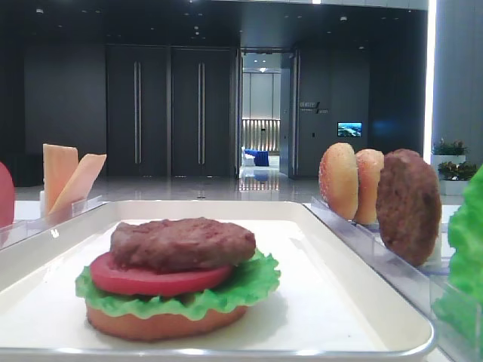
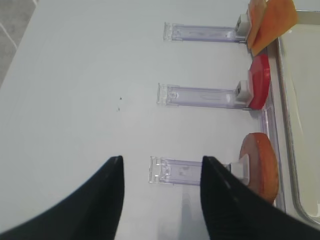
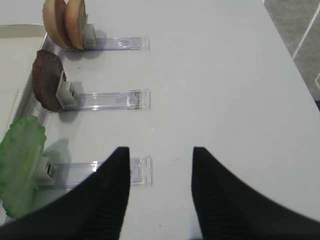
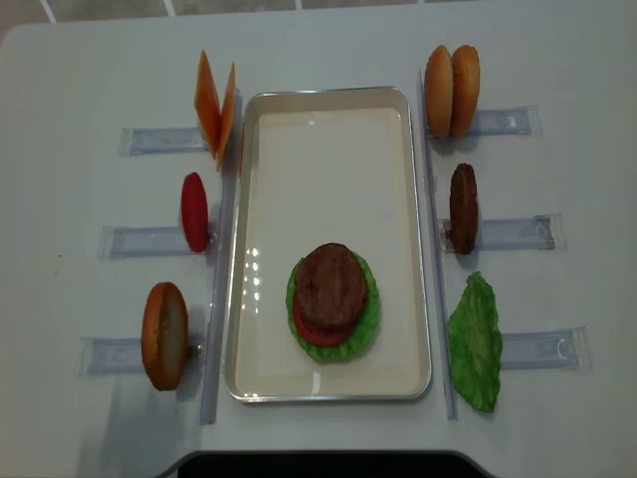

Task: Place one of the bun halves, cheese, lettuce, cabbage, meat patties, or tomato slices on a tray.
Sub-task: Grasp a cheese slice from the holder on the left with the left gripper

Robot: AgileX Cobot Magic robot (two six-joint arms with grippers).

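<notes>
On the white tray (image 4: 328, 169) sits a stack: flat bun half (image 1: 151, 323), lettuce (image 1: 249, 286), tomato slice (image 1: 151, 280), meat patty (image 4: 330, 287) on top. Left of the tray stand cheese slices (image 4: 214, 105), a tomato slice (image 2: 260, 82) and a bun half (image 2: 260, 167) in racks. On the right stand two bun halves (image 3: 65, 22), a patty (image 3: 46, 80) and a lettuce leaf (image 3: 20, 160). My left gripper (image 2: 161, 162) hangs open and empty over the table, left of the bun's rack. My right gripper (image 3: 160, 152) is open and empty, right of the lettuce.
Clear plastic racks (image 4: 149, 241) lie flat on the white table on both sides of the tray, their outer ends reaching toward the table edges. A dark shape (image 4: 328, 466) shows at the near edge of the table.
</notes>
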